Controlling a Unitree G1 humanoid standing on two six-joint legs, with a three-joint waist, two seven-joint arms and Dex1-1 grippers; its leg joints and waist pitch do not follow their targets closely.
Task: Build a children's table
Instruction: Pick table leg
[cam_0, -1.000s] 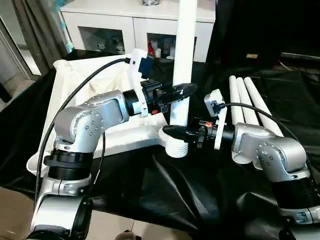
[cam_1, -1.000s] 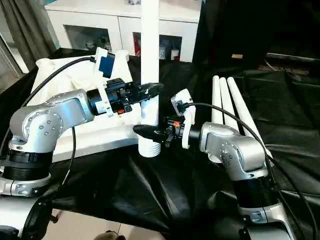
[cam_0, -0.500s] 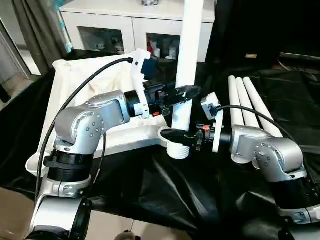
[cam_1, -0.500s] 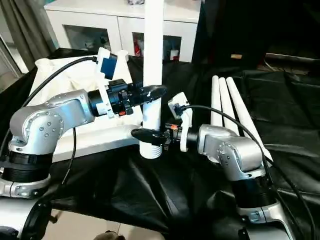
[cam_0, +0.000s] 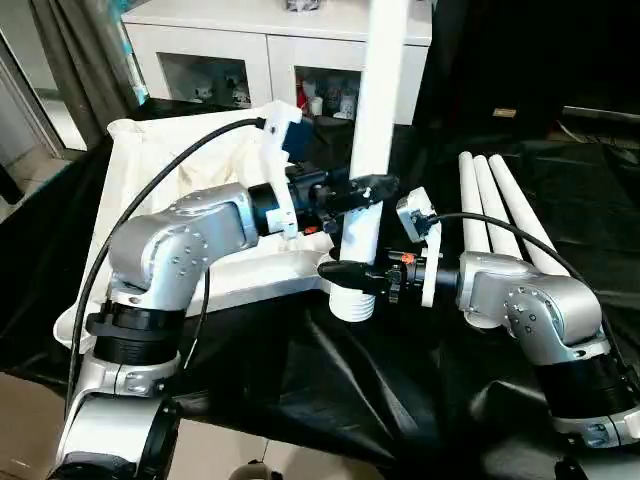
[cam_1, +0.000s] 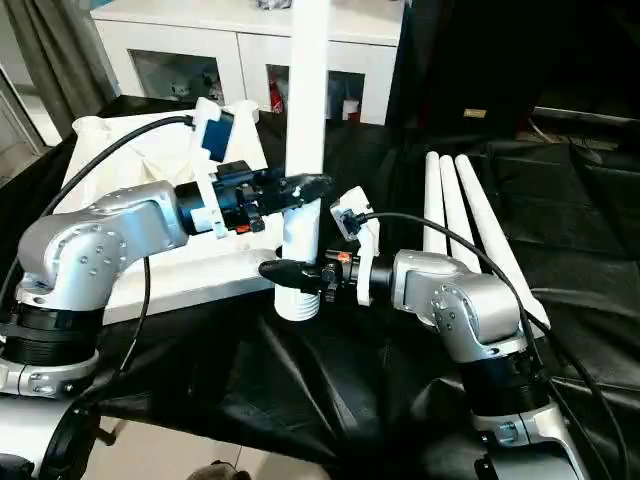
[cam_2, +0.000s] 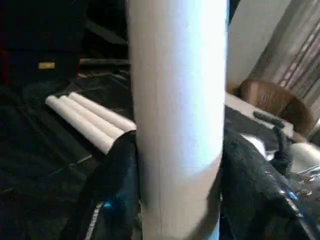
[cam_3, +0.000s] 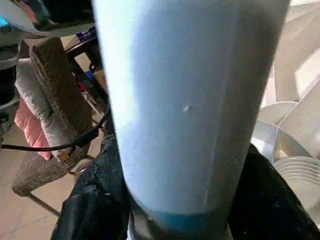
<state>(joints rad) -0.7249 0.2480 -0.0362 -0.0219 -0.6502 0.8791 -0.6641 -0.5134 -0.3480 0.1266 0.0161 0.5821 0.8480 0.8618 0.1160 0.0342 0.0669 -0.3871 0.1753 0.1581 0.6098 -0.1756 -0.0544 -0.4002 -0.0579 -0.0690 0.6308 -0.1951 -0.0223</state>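
Observation:
The children's table tabletop (cam_0: 240, 278) lies underside up on the black cloth. One white leg (cam_0: 385, 80) is held upright outside its near corner socket (cam_0: 350, 303). My left gripper (cam_0: 368, 190) reaches in from the left and is shut on this leg at mid-height, with a black finger (cam_2: 117, 190) pressed on each side. My right gripper (cam_0: 345, 271) comes from the right and is shut on the same leg just above the threaded end, its fingers (cam_3: 95, 200) flanking the tube. Three more legs (cam_0: 495, 200) lie side by side on the right.
A white cabinet (cam_0: 230, 50) with glass-fronted shelves stands behind the work. Black cloth (cam_0: 330, 380) covers the surface and folds toward the near edge. A black cable (cam_0: 150, 200) arcs over my left forearm.
My right gripper has slid left toward the leg's base and its jaws have narrowed onto the tube. The left gripper has stayed on the leg, which leans a little more.

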